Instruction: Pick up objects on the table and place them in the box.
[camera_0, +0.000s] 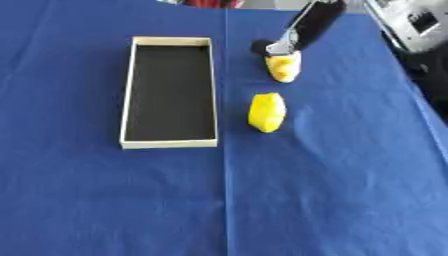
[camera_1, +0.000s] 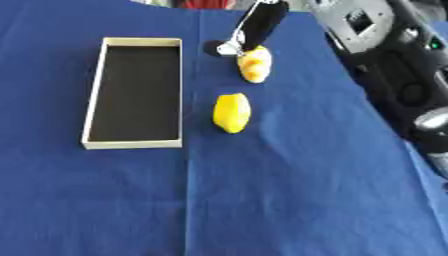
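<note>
Count on the blue cloth-covered table (camera_0: 332, 200): two yellow objects, one box, one robot hand in view. The long rectangular box with pale cream walls and a dark matte floor (camera_0: 170, 144) lies at about nine o'clock from the table's middle, its long axis running twelve to six, and nothing shows inside it. The smooth, plain yellow oval object (camera_0: 267, 112), lemon-like in shape, lies near the middle of the cloth, just right of the box and apart from it. The second yellow object, paler and mottled with orange patches (camera_0: 283, 67), sits at twelve o'clock from the first, a clear gap of cloth between them; it is lumpy and rounded, and its material is not readable. The robot's right hand (camera_0: 278, 48), black with a silver part at its tip, comes down from one o'clock on a slim dark forearm and hangs well above the table, only overlapping the top of the mottled object in view; whether its fingers are spread or closed I cannot tell, since they blur together. A dark rounded finger of the hand shows just left of its silver part. The cloth is a flat woven-looking blue with one straight crease running twelve to six, just right of the box. Black and silver robot bodywork (camera_1: 394, 65) fills the edge at two to four o'clock.
</note>
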